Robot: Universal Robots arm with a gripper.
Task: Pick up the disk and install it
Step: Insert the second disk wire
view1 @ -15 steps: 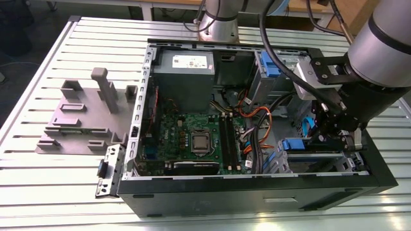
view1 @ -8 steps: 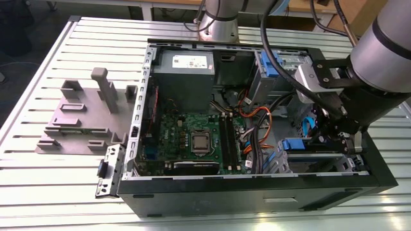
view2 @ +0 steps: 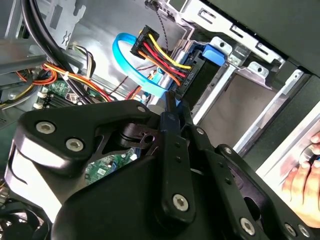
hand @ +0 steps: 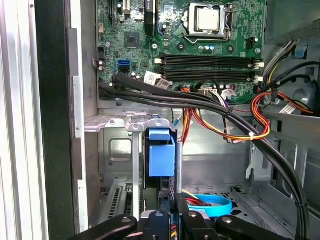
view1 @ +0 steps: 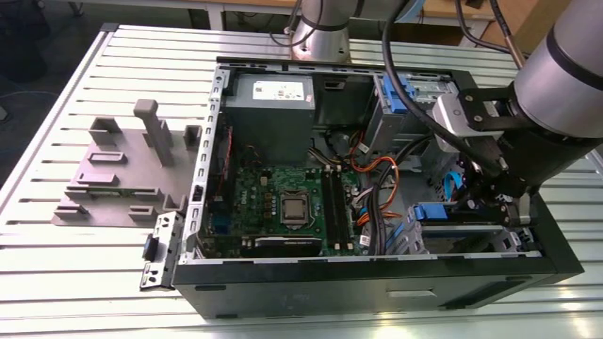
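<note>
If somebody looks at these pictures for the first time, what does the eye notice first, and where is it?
First, the open computer case on the slatted metal table, its green motherboard in the middle. Next, the gripper deep in the case at the exterior view's right, close behind the disk, whose blue carrier stands in the metal drive cage.

one computer case (view1: 377, 282), one grey holder (view1: 123, 169)

Workshop: slatted metal bench (view1: 85, 261), opened computer case (view1: 377, 282).
</note>
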